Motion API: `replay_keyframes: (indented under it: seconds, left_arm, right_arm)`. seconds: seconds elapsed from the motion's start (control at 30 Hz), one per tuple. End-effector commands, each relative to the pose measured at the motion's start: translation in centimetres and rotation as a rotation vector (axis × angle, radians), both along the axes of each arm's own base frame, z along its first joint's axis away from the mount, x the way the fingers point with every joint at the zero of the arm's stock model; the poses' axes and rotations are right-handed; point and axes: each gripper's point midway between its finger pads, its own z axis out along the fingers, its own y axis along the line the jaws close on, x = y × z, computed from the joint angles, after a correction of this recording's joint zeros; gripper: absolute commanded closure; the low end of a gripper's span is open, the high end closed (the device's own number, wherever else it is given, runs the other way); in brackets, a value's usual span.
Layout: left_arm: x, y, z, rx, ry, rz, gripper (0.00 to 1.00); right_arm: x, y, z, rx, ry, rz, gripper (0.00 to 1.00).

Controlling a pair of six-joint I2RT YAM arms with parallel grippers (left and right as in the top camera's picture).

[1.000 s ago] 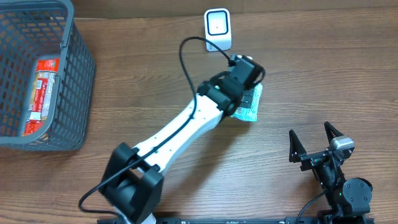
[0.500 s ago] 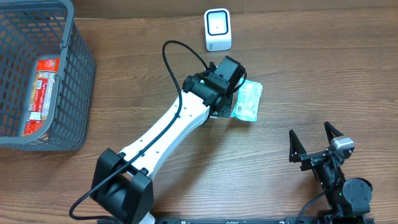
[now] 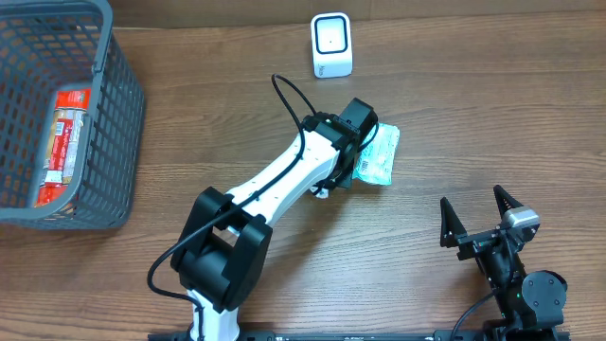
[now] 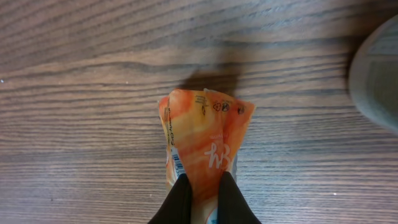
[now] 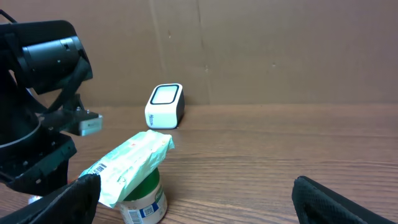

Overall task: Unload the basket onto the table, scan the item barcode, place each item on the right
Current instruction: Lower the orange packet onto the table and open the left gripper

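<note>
– Pinching the packet point(image 4: 205, 134) by one end, why?
– Probably so the left claw point(image 4: 204, 183) leaves its barcode point(image 5: 99, 169) bare; it's near the tabletop's point(image 3: 492, 104) middle, short of the scanner point(image 3: 331, 44) by the far edge.
– Right claw point(image 3: 481, 216)?
– Spread wide, empty, by the near right corner.

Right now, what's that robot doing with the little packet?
The left gripper is pinched shut on a small packet, holding it a little way from the white scanner, not right up to it yet. The right gripper sits wide open at the near side of the wooden table, holding nothing. Off to the side, a grey basket has a red packet in it.
</note>
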Motion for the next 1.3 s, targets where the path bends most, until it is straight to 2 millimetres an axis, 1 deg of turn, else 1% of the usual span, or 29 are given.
replay_keyframes:
  seconds: [0.0, 0.23, 0.4, 0.73, 0.83, 0.93, 0.97, 1.07, 1.13, 1.17, 1.2, 1.27]
  left_arm:
    - [0.22, -0.24, 0.05, -0.005, -0.007, 0.024, 0.94]
    - [-0.09, -0.69, -0.09, -0.03, 0.013, 0.021, 0.93]
    - [-0.28, -0.6, -0.1, -0.026, 0.02, 0.021, 0.93]
    - [-0.36, -0.56, -0.11, -0.025, 0.024, 0.021, 0.85]
    - [-0.5, -0.77, -0.16, -0.037, 0.033, 0.019, 0.76]
    - [-0.56, -0.87, -0.17, -0.043, 0.036, 0.019, 0.72]
    - [-0.56, -0.87, -0.17, -0.042, 0.036, 0.019, 0.68]
    - [-0.51, -0.88, -0.17, -0.043, 0.034, 0.019, 0.54]
    - [-0.44, -0.89, -0.16, -0.045, 0.032, 0.02, 0.37]
    - [-0.39, -0.88, -0.16, -0.045, 0.03, 0.02, 0.33]
    - [-0.33, -0.87, -0.15, -0.044, 0.028, 0.02, 0.25]
    - [-0.22, -0.89, -0.14, -0.047, 0.024, 0.021, 0.2]
  right_arm:
    - [0.01, 0.03, -0.26, 0.002, 0.0, 0.003, 0.0]
    - [0.01, 0.03, -0.26, 0.002, 0.0, 0.003, 0.0]
    - [0.01, 0.03, -0.26, 0.002, 0.0, 0.003, 0.0]
    - [0.01, 0.03, -0.26, 0.002, 0.0, 0.003, 0.0]
    - [0.01, 0.03, -0.26, 0.002, 0.0, 0.003, 0.0]
    - [0.01, 0.03, -0.26, 0.002, 0.0, 0.003, 0.0]
    - [0.01, 0.03, -0.26, 0.002, 0.0, 0.003, 0.0]
    - [0.01, 0.03, -0.26, 0.002, 0.0, 0.003, 0.0]
    - [0.01, 0.03, -0.26, 0.002, 0.0, 0.003, 0.0]
    - [0.01, 0.03, -0.26, 0.002, 0.0, 0.003, 0.0]
    - [0.01, 0.03, -0.26, 0.002, 0.0, 0.003, 0.0]
    - [0.01, 0.03, -0.26, 0.002, 0.0, 0.003, 0.0]
